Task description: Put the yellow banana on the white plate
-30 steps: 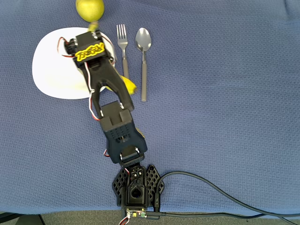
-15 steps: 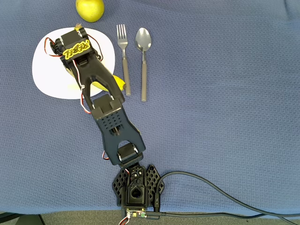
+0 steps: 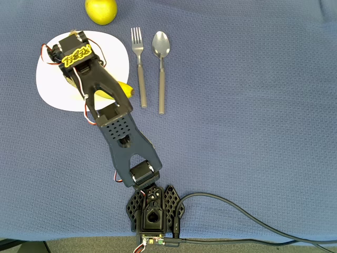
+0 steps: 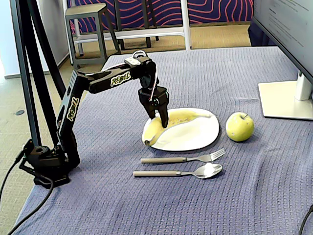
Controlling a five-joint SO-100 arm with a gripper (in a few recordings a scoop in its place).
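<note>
Nearest in the fixed view lie a spoon [image 4: 178, 172] and, just beyond it, a fork [image 4: 183, 158], parallel on the blue cloth [image 4: 234, 205]. In the overhead view they sit to the right of the plate, apart from it.

Behind them, the white plate [image 4: 200, 137] carries the yellow banana [image 4: 168, 125]. In the fixed view most of the fruit rests on the plate, while its dark near tip reaches the rim or slightly overhangs it. In the overhead view the same tip [image 3: 126, 90] protrudes from under the arm at the plate's lower right edge.

The gripper [image 4: 162, 119] points down over the banana's middle, fingers straddling and touching it. They are still clenched on the fruit.

Change over the last second: in the overhead view the arm has swung leftward. The banana, first held mostly over the plate, its tip past the right edge over the fork's handle, has travelled with it onto the plate. The transfer thus appears essentially complete; what remains, by judgement, is release and withdrawal, with some risk that the overhanging tip lets the fruit roll.

Farthest, a yellow-green apple [image 4: 239, 126] stands just beside the plate, apart from it.
</note>
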